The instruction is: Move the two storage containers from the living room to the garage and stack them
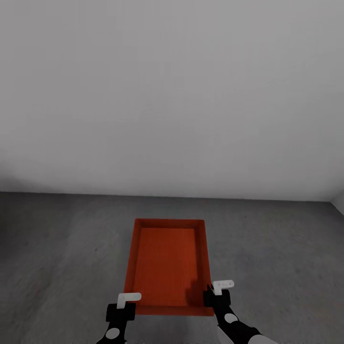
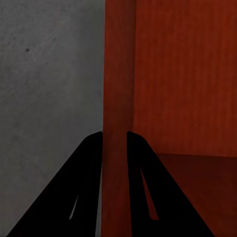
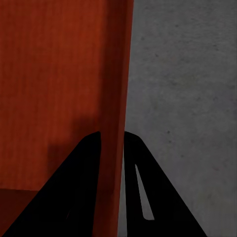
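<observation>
The left end effector (image 2: 114, 136) and right end effector (image 3: 111, 136) each pinch a side wall of the storage container (image 1: 167, 263); whether it touches the floor (image 1: 62, 248) is unclear

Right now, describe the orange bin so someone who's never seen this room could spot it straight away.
Look at the plain white wall, then down to the dark grey floor in front of it. The orange-red bin sits there, open-topped and empty, the one bright thing on the grey. The left gripper and the right gripper each straddle a side wall at its near corners.
</observation>
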{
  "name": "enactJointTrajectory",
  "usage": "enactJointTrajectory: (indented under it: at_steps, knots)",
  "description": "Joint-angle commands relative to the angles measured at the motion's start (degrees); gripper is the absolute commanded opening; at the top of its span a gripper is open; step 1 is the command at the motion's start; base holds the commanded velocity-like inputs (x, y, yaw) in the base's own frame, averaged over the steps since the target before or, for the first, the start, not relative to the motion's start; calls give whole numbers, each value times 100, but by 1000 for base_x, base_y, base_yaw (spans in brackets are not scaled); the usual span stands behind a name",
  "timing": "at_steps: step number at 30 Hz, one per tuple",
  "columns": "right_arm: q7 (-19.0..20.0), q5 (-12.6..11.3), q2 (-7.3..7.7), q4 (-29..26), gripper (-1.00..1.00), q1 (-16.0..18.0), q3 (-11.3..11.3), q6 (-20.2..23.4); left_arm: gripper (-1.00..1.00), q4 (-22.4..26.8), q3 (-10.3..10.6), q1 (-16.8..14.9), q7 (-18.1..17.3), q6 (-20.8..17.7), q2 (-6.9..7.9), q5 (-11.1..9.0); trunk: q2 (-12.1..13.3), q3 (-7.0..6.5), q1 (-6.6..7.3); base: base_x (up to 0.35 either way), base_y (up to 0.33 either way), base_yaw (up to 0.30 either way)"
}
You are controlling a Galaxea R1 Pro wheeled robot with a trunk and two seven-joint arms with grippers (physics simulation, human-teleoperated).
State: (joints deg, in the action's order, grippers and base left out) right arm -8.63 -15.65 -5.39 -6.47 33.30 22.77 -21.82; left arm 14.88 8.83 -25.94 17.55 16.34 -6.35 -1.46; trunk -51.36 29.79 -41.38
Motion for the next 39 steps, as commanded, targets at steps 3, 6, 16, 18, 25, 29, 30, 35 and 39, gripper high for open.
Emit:
enactJointTrajectory:
  at_steps: [3, 6, 16, 18, 25, 29, 30, 35, 39]
  knots:
    - [-254, -149, 2, 67, -100, 1, -274, -7, -100, 94, -171, -7, 188, 432, 2, -506, -4, 33, 0, 0, 0, 0]
    - [-253, -149, 2, 67, -100, 1, -274, -7, -100, 94, -171, -7, 188, 432, 2, -505, -4, 61, 0, 0, 0, 0]
    - [-253, -149, 2, 67, -100, 1, -274, -7, -100, 94, -171, -7, 188, 432, 2, -504, -4, 154, 0, 0, 0, 0]
    - [-253, -149, 2, 67, -100, 1, -274, -7, -100, 92, -171, -7, 188, 432, 2, -504, -4, 173, 0, 0, 0, 0]
    - [-253, -149, 2, 67, -100, 1, -274, -7, -100, 86, -168, -7, 188, 432, 2, -504, -4, 238, 0, 0, 0, 0]
    - [-253, -149, 2, 67, -100, 1, -274, -13, -100, 86, -170, -7, 188, 432, 2, -504, -4, 275, 0, 0, 0, 0]
    - [-253, -149, 2, 67, -100, 1, -274, -14, -100, 86, -170, -7, 188, 432, 2, -504, -4, 284, 0, 0, 0, 0]
    - [-253, -149, 2, 67, -100, 1, -274, -15, -100, 85, -171, -7, 188, 432, 2, -504, -4, 330, 0, 0, 0, 0]
    - [-253, -149, 2, 67, -100, 1, -274, -15, -100, 92, -171, -8, 188, 432, 2, -504, -4, 368, 0, 0, 0, 0]
